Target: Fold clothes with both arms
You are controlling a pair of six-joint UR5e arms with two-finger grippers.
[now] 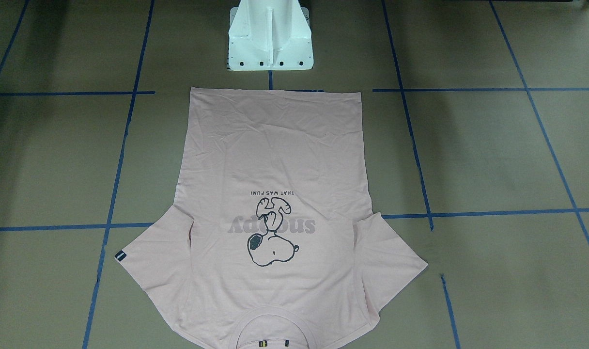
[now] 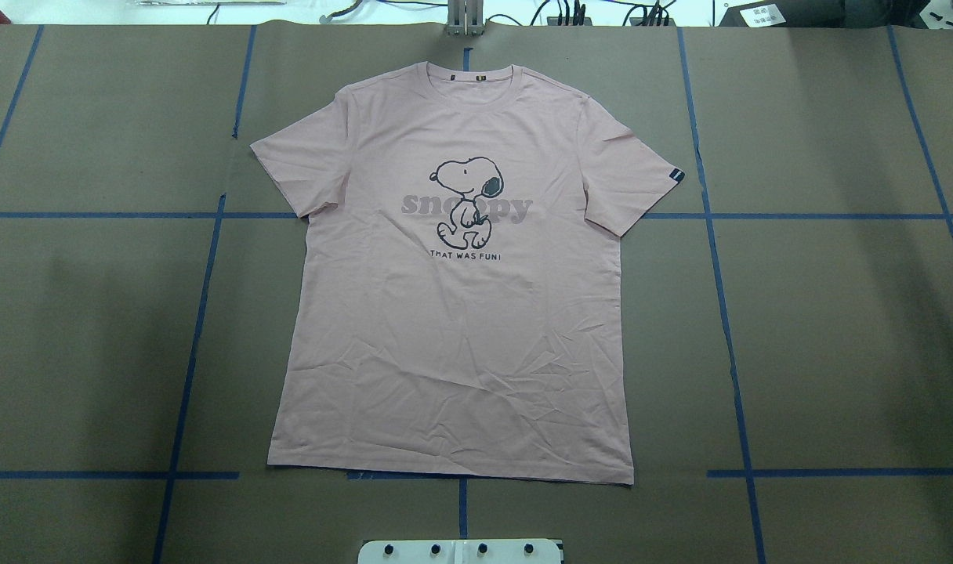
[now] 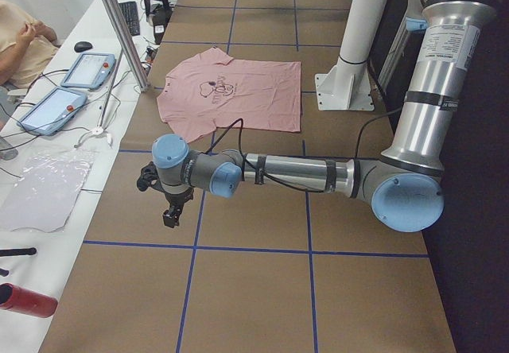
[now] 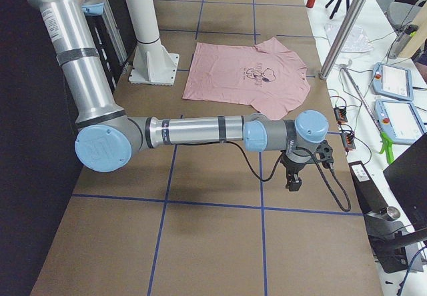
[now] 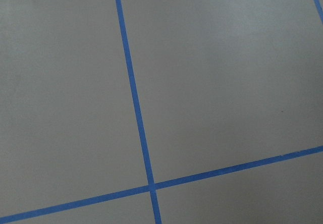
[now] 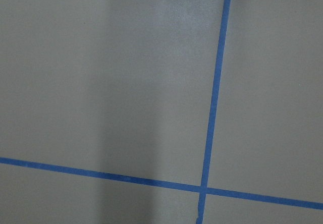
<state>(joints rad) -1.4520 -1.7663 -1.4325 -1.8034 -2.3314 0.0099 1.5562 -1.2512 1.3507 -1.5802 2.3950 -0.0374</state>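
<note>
The pale pink T-shirt [image 2: 461,313] lies flat and spread out, Snoopy print up, collar at the far table edge and hem toward the robot base; it also shows in the front view [image 1: 275,160]. Both arms are out of the overhead and front views. In the exterior left view my left gripper [image 3: 171,214] hangs over bare table well to the left of the shirt. In the exterior right view my right gripper [image 4: 292,181] hangs over bare table well to the right of it. I cannot tell whether either is open or shut. Both wrist views show mostly brown table with blue tape lines.
The white pedestal base [image 1: 270,39] stands just behind the shirt's hem. A metal pole [image 3: 119,27] rises at the far table edge. Control tablets [image 3: 87,71] and cables lie on the operators' side bench, where a seated person [image 3: 20,39] shows.
</note>
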